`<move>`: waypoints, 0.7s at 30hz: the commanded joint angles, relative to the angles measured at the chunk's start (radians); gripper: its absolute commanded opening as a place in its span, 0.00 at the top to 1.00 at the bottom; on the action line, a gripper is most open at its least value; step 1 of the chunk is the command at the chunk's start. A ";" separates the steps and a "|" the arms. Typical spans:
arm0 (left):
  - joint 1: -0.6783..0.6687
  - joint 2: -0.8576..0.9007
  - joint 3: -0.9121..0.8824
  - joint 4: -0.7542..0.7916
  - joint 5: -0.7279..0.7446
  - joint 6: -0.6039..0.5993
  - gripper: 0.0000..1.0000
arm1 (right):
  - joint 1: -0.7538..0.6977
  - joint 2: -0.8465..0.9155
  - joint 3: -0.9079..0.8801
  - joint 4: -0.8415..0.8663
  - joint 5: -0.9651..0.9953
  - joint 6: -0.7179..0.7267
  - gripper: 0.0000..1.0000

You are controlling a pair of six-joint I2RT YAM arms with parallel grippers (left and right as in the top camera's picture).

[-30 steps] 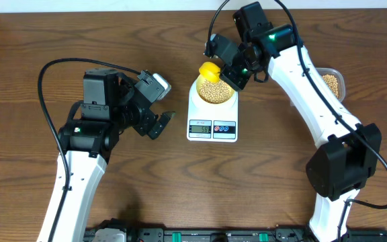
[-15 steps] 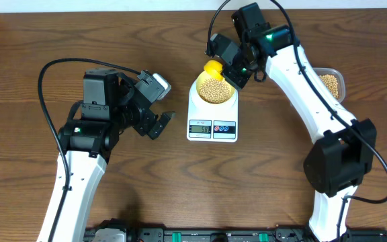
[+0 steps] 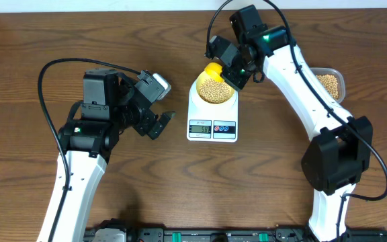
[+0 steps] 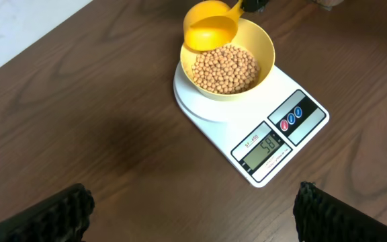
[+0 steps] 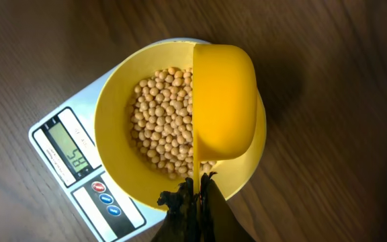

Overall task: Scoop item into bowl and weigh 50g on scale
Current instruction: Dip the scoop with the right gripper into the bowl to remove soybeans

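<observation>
- Right claw [image 5: 192, 202]: clenched on the thin handle of the yellow scoop [image 5: 224, 101]. I hold the scoop tipped above the far rim of the bowl [image 5: 109, 114].
- Beans [image 5: 160, 121]: piled inside the bowl, filling it well up. I judge them hard, smooth and light, so they will likely roll and bounce if dropped. A claw cannot pinch them; move them with the scoop only.
- Bowl: sits on the platform of the scale [image 5: 89, 181]. It looks like thin plastic, light and apt to slide. Take it by the rim if needed, and avoid pressing down, which would disturb the reading.
- Scale: its display faces away from the bowl; the digits read 58.
- Table [image 5: 328, 134]: dark wood grain, flat and level.
- Left claw [image 4: 193, 222]: released, jaws wide, grasping nothing, beside the scale.
- Clear tub [image 3: 331, 82]: holds more beans, well apart at the right.
- Pale wall strip [image 3: 113, 5]: borders the far table edge.
</observation>
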 commanded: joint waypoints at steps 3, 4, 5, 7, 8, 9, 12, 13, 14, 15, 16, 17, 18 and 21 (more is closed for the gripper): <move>0.005 -0.005 -0.012 0.003 -0.007 -0.012 0.03 | 0.022 0.035 -0.005 -0.003 0.007 0.005 0.99; 0.005 -0.005 -0.012 0.003 -0.007 -0.012 0.03 | 0.024 0.040 -0.005 -0.005 0.007 0.005 0.99; 0.005 -0.005 -0.012 0.003 -0.007 -0.012 0.03 | 0.025 0.045 -0.005 -0.009 0.007 0.005 0.99; 0.005 -0.005 -0.012 0.003 -0.007 -0.012 0.03 | 0.025 0.054 -0.005 -0.015 0.007 0.005 0.99; 0.005 -0.005 -0.012 0.003 -0.007 -0.012 0.03 | 0.025 0.057 -0.005 -0.016 0.007 0.005 0.99; 0.005 -0.005 -0.012 0.003 -0.007 -0.012 0.03 | 0.025 0.058 -0.005 -0.016 0.007 0.006 0.99; 0.005 -0.005 -0.012 0.003 -0.007 -0.012 0.03 | 0.026 0.058 -0.005 -0.015 0.011 0.006 0.99; 0.005 -0.005 -0.012 0.003 -0.007 -0.012 0.03 | 0.026 0.058 -0.005 -0.017 0.013 0.006 0.99; 0.005 -0.005 -0.012 0.003 -0.007 -0.012 0.03 | 0.027 0.058 -0.005 -0.019 0.014 0.006 0.99; 0.005 -0.005 -0.012 0.003 -0.007 -0.012 0.03 | 0.027 0.058 -0.005 -0.021 0.014 0.006 0.99; 0.005 -0.005 -0.012 0.003 -0.007 -0.012 0.03 | 0.027 0.058 -0.005 -0.025 0.013 0.006 0.99; 0.005 -0.005 -0.012 0.003 -0.007 -0.012 0.03 | 0.027 0.058 -0.005 -0.030 0.009 0.006 0.99; 0.005 -0.005 -0.012 0.003 -0.007 -0.012 0.03 | 0.027 0.058 -0.005 -0.034 0.005 0.006 0.99; 0.005 -0.005 -0.012 0.003 -0.007 -0.012 0.03 | 0.034 0.058 -0.005 -0.044 -0.009 0.005 0.99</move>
